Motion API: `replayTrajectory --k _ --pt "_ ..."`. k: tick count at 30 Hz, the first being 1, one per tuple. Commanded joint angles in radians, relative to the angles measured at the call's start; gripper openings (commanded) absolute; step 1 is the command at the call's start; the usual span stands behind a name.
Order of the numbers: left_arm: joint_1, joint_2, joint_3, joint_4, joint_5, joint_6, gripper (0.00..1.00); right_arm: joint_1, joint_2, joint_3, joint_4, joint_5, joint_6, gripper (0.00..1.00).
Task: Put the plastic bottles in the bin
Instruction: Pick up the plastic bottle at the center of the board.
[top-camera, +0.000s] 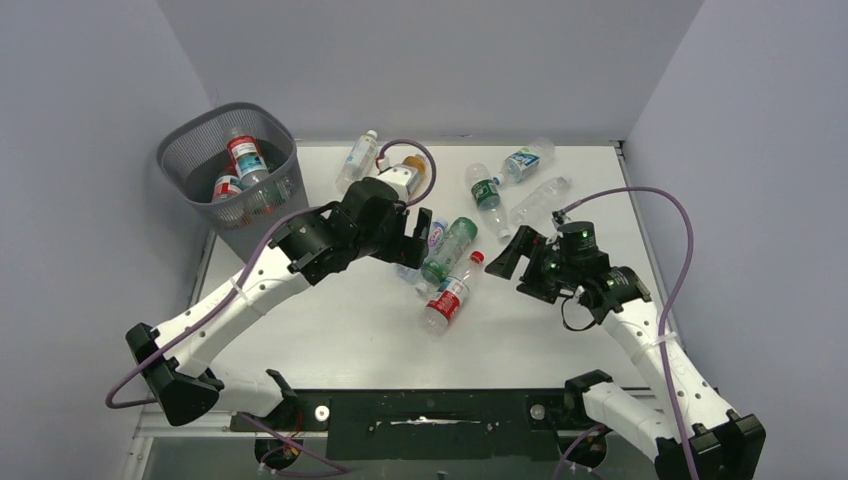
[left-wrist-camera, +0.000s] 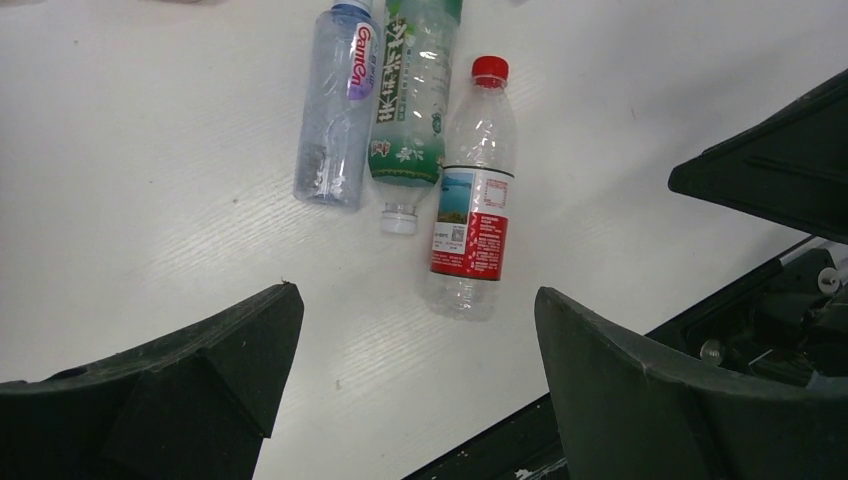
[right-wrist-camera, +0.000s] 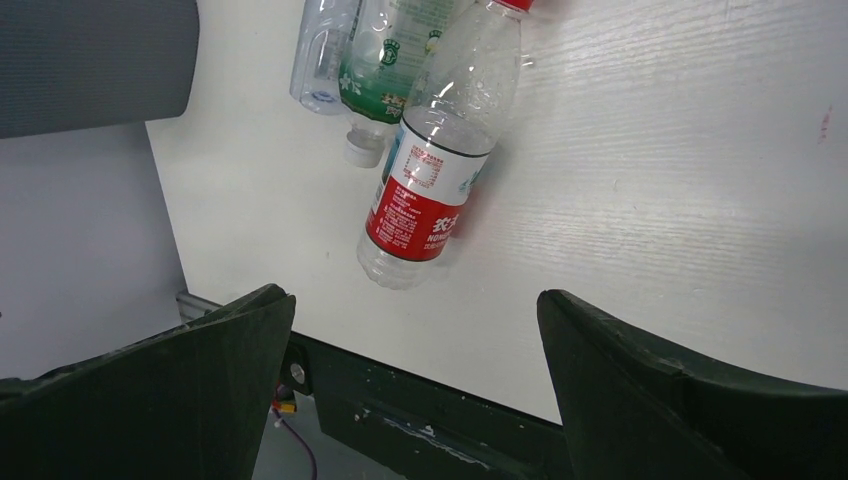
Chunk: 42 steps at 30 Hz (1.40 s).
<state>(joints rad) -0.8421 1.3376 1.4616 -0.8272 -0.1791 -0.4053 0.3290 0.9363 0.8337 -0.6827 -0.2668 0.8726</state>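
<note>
The left gripper (left-wrist-camera: 415, 330) hangs spread and empty over three plastic bottles (left-wrist-camera: 472, 220) lying together on the table (top-camera: 340, 330). The right gripper (right-wrist-camera: 415, 325), also spread, is near them. Other bottles lie farther back, and several are inside the bin (top-camera: 265, 210).

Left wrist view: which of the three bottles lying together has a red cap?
The rightmost one, the clear bottle with the red label. The green-labelled bottle has a white cap; the bluish bottle seems blue-capped.
</note>
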Motion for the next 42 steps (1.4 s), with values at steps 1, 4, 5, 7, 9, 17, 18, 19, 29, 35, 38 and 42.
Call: replayTrajectory --k 1,4,5,7,9,17,18,19,29,35,38,42 --pt "-0.054 0.013 -0.007 0.065 -0.033 -0.011 0.87 0.006 -0.035 0.008 0.029 0.019 0.008 0.98" --pt "-0.096 0.047 -0.023 0.085 -0.054 0.008 0.88 0.006 -0.048 0.008 0.020 0.023 0.009 0.98" --pt "-0.114 0.060 -0.030 0.089 -0.066 0.016 0.88 0.006 -0.056 0.009 0.017 0.025 0.009 0.98" --pt "-0.136 0.086 -0.040 0.096 -0.082 0.030 0.88 0.005 -0.067 0.011 0.011 0.027 0.009 0.98" --pt "-0.161 0.107 -0.050 0.106 -0.087 0.038 0.88 0.003 -0.073 0.011 0.004 0.028 0.008 0.98" --pt "-0.221 0.188 -0.127 0.179 -0.096 0.056 0.88 0.002 -0.088 0.022 -0.024 0.038 0.007 0.98" --pt "-0.226 0.199 -0.133 0.184 -0.100 0.060 0.88 0.001 -0.093 0.020 -0.025 0.038 0.011 0.98" --pt "-0.230 0.212 -0.140 0.192 -0.104 0.063 0.88 0.001 -0.095 0.018 -0.023 0.038 0.012 0.98" --pt "-0.247 0.285 -0.226 0.346 -0.088 0.083 0.87 0.000 -0.108 0.006 -0.024 0.034 0.016 0.98" --pt "-0.254 0.334 -0.252 0.409 -0.073 0.073 0.85 0.001 -0.109 0.013 -0.035 0.034 0.010 0.98" --pt "-0.255 0.362 -0.264 0.430 -0.069 0.069 0.85 0.000 -0.114 0.009 -0.034 0.034 0.011 0.98" --pt "-0.256 0.399 -0.278 0.448 -0.076 0.059 0.84 0.000 -0.121 0.001 -0.034 0.031 0.012 0.98"
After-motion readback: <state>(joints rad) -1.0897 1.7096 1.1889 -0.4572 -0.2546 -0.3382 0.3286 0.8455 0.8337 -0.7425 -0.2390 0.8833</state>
